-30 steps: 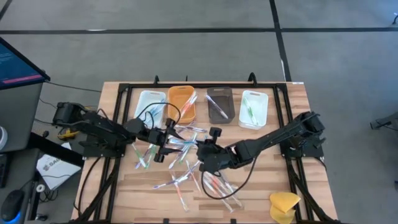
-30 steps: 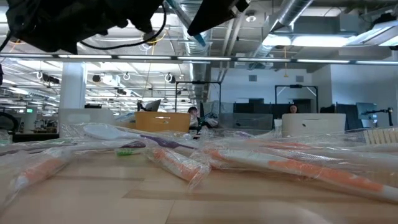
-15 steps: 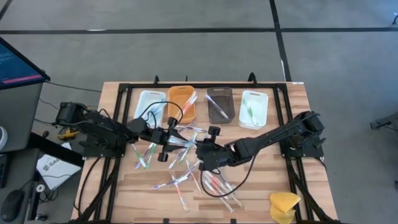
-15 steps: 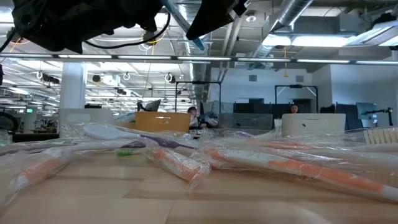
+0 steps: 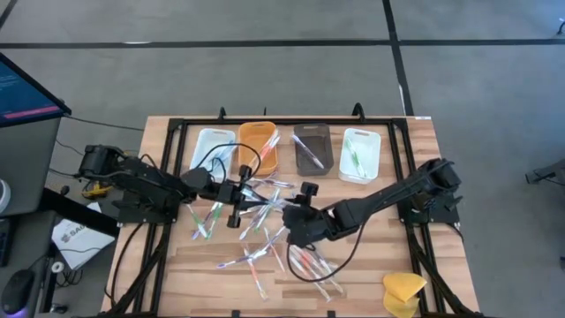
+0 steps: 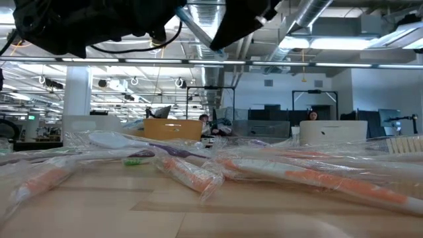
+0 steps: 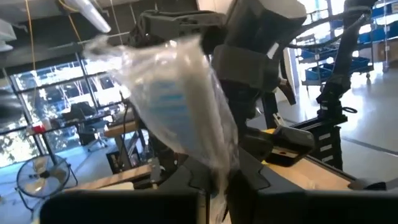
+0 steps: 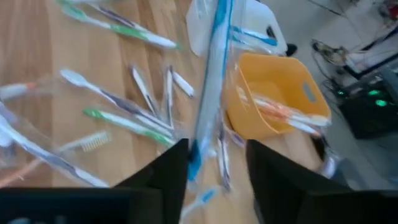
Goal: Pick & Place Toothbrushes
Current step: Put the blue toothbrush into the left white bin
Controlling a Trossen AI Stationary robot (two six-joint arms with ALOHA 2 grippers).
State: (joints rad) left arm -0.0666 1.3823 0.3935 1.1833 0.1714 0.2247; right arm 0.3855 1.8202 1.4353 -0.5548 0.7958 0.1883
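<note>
A blue toothbrush [image 8: 208, 87] in a clear wrapper hangs in the air over the table's middle, between my two grippers. My left gripper [image 5: 237, 196] is shut on one end of it. My right gripper [image 5: 296, 212] is open, its fingers [image 8: 177, 171] standing on either side of the brush's other end. Whether one of them touches the brush, I cannot tell. In the low view the brush [image 6: 198, 30] shows as a slanting strip at the top. Many more wrapped toothbrushes [image 5: 265, 256] lie loose on the wooden table. My left gripper pinches the wrapped toothbrush by its end [image 7: 219, 168] between its two fingers, wrapper and brush together. The fingers come about level from the table's left side. The brush sticks out ahead of them toward my right gripper, tilted upward and lifted clear of the table.
Along the far side stand a white tray [image 5: 212, 150], an orange tray [image 5: 258, 147], a brown tray [image 5: 311, 148] and another white tray [image 5: 359, 154], each holding toothbrushes. A yellow sponge-like lump [image 5: 403, 290] lies at the near right corner. Black frame rails run along the table's sides.
My left gripper has shut on the blue toothbrush's end. My right gripper, which was shut on the brush, has opened and eased back a little toward the table's right. The brush stays in the air between them.
</note>
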